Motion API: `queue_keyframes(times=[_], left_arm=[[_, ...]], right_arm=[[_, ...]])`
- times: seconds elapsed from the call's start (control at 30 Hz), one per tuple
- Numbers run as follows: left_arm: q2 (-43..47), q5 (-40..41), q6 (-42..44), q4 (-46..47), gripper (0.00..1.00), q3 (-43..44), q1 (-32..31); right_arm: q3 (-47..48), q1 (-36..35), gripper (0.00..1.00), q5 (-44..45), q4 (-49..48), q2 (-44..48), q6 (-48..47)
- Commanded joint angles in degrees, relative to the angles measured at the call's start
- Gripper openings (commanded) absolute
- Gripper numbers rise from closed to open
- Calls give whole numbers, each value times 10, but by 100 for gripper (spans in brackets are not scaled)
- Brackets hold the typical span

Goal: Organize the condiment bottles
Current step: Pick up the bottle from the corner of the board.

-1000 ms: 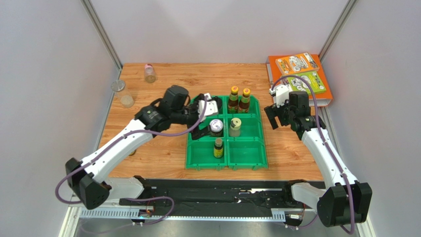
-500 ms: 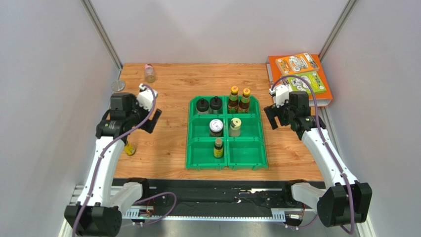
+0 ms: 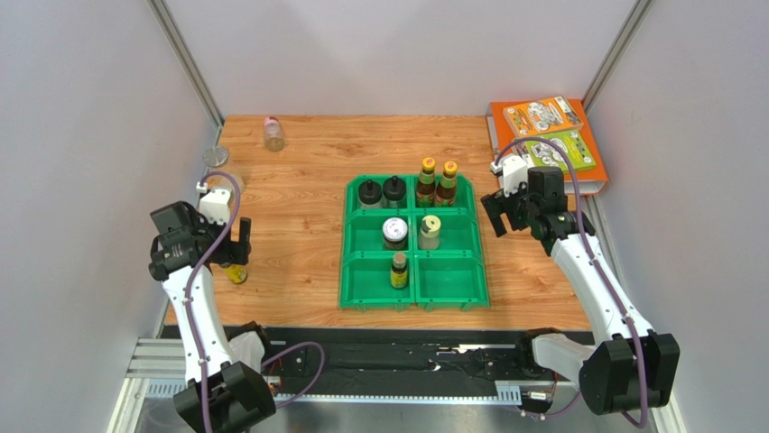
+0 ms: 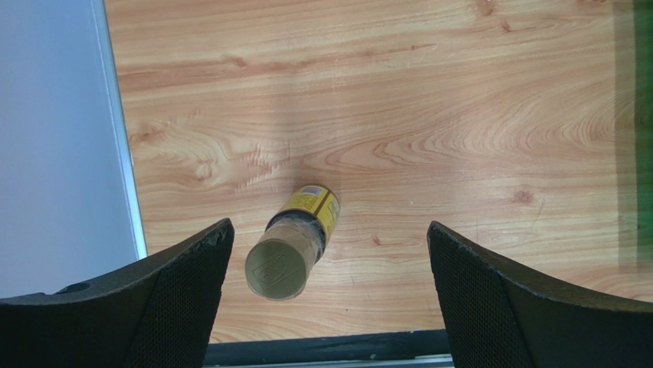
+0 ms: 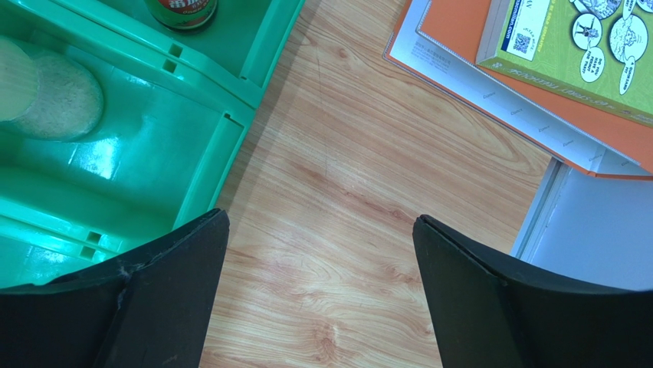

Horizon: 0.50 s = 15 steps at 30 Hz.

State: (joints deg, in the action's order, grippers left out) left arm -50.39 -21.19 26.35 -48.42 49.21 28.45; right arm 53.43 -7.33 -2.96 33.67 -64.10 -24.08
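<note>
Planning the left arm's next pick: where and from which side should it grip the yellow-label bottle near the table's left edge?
Grip the body just under the pale cap, coming straight down. The yellow-label bottle appears to stand upright and alone on the table, cap toward the open left gripper, though nearer one finger, so centre first.

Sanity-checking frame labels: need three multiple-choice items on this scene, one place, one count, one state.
1. Which compartment of the green bin is empty? A near-right; B far-left; C middle-left.
2. How many amber bottles stand in the far-right compartment? A one; B two; C three.
3. The left tool is: A open above a yellow-labelled bottle on the table; B shut on a bottle; C open over the bin.
1 A: only bare green floor there. 2 B: two capped tops side by side. 3 A: fingers spread either side of the bottle, not touching.
</note>
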Motion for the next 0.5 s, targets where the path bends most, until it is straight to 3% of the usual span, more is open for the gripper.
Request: queue_keyframes(times=[0.0, 0.23, 0.47], left_arm=[[4, -51, 37, 3, 99, -16, 35], [-12, -55, 46, 17, 99, -25, 72], [-32, -55, 55, 31, 87, -34, 90]], right_arm=[[21, -2, 93, -10, -9, 1, -7], [21, -2, 93, -9, -10, 5, -5], [20, -2, 93, -7, -9, 6, -5]])
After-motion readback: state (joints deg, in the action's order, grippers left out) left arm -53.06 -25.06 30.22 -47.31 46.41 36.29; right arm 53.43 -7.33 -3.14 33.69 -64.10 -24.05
